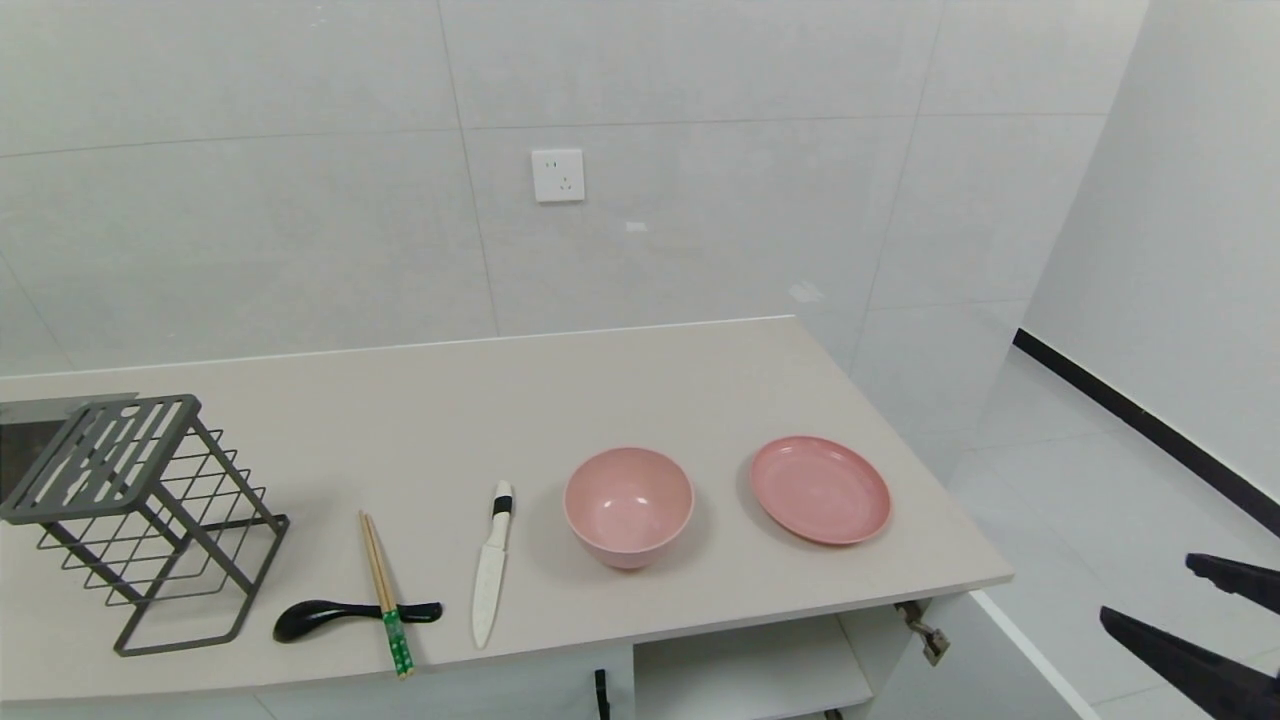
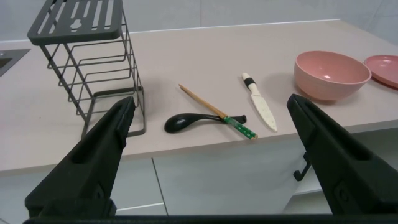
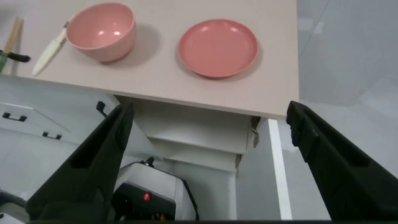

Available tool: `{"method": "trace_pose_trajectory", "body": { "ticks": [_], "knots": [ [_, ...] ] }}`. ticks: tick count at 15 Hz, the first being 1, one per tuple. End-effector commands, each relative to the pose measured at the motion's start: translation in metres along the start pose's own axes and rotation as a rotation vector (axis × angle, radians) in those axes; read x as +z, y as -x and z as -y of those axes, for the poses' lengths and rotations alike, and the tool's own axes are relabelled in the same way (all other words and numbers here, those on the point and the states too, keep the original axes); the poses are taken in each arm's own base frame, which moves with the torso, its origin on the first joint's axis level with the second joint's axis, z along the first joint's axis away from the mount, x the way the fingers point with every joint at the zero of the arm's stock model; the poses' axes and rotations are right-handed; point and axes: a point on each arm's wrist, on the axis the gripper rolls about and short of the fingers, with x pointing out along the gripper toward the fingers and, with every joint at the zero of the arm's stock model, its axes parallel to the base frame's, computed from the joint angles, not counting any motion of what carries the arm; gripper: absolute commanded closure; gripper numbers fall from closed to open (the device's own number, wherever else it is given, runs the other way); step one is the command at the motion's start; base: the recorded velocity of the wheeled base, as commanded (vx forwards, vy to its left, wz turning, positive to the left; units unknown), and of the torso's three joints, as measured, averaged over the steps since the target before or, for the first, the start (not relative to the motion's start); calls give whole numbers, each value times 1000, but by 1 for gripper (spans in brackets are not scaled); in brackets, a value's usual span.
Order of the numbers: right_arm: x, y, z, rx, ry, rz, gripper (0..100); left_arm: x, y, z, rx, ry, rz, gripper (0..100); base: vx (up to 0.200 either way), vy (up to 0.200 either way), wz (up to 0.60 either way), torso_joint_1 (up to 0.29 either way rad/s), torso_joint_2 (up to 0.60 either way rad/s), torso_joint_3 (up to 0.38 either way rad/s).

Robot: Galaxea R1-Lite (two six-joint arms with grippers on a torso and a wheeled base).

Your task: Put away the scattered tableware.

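Note:
Along the counter's front lie a black spoon (image 1: 320, 617) (image 2: 186, 122), a pair of chopsticks (image 1: 385, 590) (image 2: 217, 112) resting across the spoon's handle, and a white knife (image 1: 492, 565) (image 2: 261, 109). To their right stand a pink bowl (image 1: 628, 505) (image 2: 331, 74) (image 3: 101, 30) and a pink plate (image 1: 820, 488) (image 2: 384, 62) (image 3: 218, 47). My left gripper (image 2: 208, 168) is open in front of the counter's edge, facing the spoon and chopsticks. My right gripper (image 1: 1148, 590) (image 3: 208, 168) is open, off the counter's front right corner, apart from the plate.
A dark wire rack (image 1: 140, 510) (image 2: 90, 56) stands at the counter's left, beside a sink edge (image 1: 20, 440). Under the counter an open cabinet (image 1: 740, 680) (image 3: 199, 134) shows a shelf and a door hinge (image 1: 925, 630). A tiled wall backs the beige counter (image 1: 500, 400).

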Motion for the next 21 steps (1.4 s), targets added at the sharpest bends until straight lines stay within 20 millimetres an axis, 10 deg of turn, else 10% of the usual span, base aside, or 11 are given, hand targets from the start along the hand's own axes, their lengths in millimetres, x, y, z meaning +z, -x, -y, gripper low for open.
{"method": "trace_pose_trajectory", "body": {
  "ticks": [1,21],
  "knots": [
    [-3,-29,10,-14,-18,-126,0,0,0,0,0,0,-1,0,0,0,0,0,0,0],
    [10,-147,52,-41,-17,-131,0,0,0,0,0,2,0,0,0,0,0,0,0,0]
  ]
}}
